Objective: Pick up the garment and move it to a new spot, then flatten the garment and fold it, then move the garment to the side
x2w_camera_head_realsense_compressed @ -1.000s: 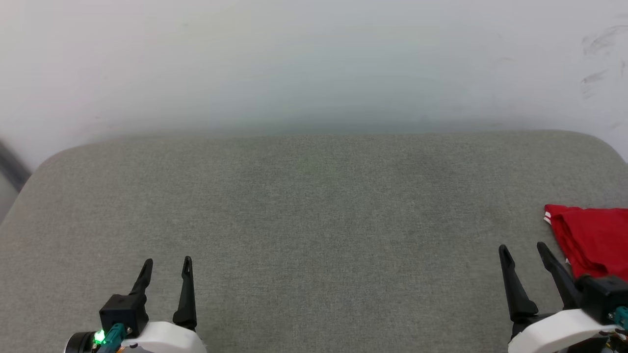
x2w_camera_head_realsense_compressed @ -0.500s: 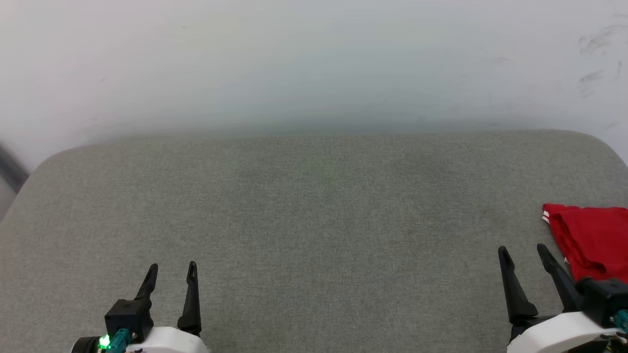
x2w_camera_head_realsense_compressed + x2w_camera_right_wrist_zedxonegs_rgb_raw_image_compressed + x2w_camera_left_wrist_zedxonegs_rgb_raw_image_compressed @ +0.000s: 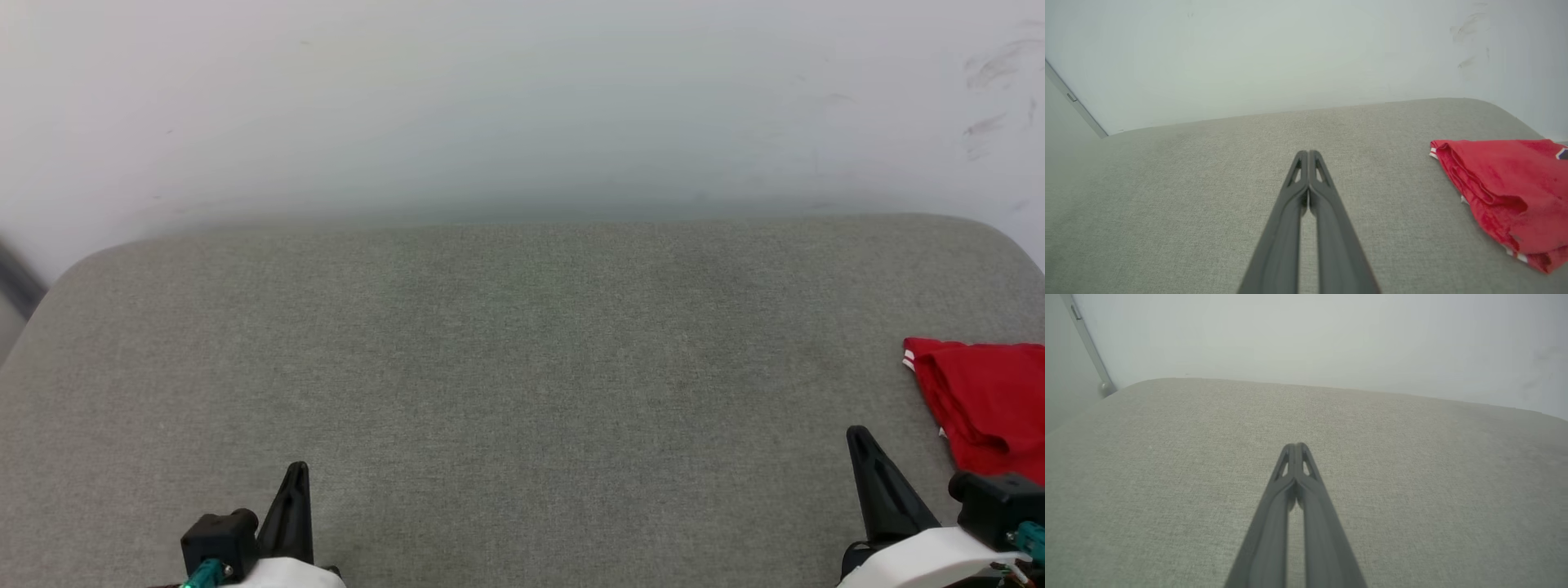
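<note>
The garment (image 3: 988, 400), a red shirt with a bit of red-white striped trim, lies folded at the right edge of the grey cushioned surface (image 3: 522, 367); it also appears at the right of the right wrist view as the garment (image 3: 1506, 192). My right gripper (image 3: 857, 437) sits low at the lower right, just left of the garment and apart from it, shut with nothing in it (image 3: 1308, 153). My left gripper (image 3: 298, 469) rests at the lower left, fingertips pressed together and empty (image 3: 1295, 446).
A pale wall (image 3: 522, 106) rises behind the cushion, with dark scuff marks at the upper right. The cushion's rounded back corners show at left and right. A grey strip (image 3: 1088, 347) runs down the wall at the far left.
Both grippers have gone from open to shut and have drawn back toward the bottom edge of the head view. The garment has not moved.
</note>
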Robot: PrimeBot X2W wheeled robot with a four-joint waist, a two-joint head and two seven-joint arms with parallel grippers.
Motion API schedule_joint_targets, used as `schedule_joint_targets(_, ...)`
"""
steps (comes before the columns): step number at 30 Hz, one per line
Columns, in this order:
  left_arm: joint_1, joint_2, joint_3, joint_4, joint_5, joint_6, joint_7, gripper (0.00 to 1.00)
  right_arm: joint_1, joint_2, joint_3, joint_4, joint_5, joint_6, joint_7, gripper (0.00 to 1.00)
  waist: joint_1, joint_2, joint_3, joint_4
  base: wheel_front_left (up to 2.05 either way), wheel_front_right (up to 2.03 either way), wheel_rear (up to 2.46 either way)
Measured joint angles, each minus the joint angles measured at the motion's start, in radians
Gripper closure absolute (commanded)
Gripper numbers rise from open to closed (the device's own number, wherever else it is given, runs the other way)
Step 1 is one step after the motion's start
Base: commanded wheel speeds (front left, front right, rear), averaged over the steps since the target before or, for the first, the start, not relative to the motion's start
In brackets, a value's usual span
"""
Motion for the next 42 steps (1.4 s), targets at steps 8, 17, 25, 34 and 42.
schedule_joint_targets(8,-0.002,-0.021,0.039,0.005,-0.129,-0.034,0.036,1.00,-0.006,0.003,-0.008,0.029,0.151,0.000,0.014,1.00,0.0000,0.0000,0.003,0.001,0.00,0.00,0.00)
schedule_joint_targets(17,-0.021,-0.048,0.082,0.012,-0.261,-0.070,0.078,1.00,-0.030,0.008,-0.019,0.058,0.308,0.000,0.025,1.00,-0.0001,0.0000,0.006,0.002,0.00,0.00,0.00)
schedule_joint_targets(25,-0.032,-0.070,0.117,0.018,-0.368,-0.097,0.107,1.00,-0.051,0.012,-0.028,0.083,0.433,0.000,0.035,1.00,0.0000,0.0000,0.008,0.003,0.00,0.00,0.00)
schedule_joint_targets(34,-0.044,-0.088,0.153,0.020,-0.476,-0.129,0.141,1.00,-0.074,0.015,-0.035,0.106,0.560,0.000,0.044,1.00,0.0000,0.0000,0.012,0.004,0.00,0.00,0.00)
schedule_joint_targets(42,-0.059,-0.107,0.182,0.021,-0.563,-0.150,0.167,1.00,-0.092,0.018,-0.041,0.127,0.665,0.000,0.053,1.00,0.0000,0.0000,0.014,0.005,0.00,0.00,0.00)
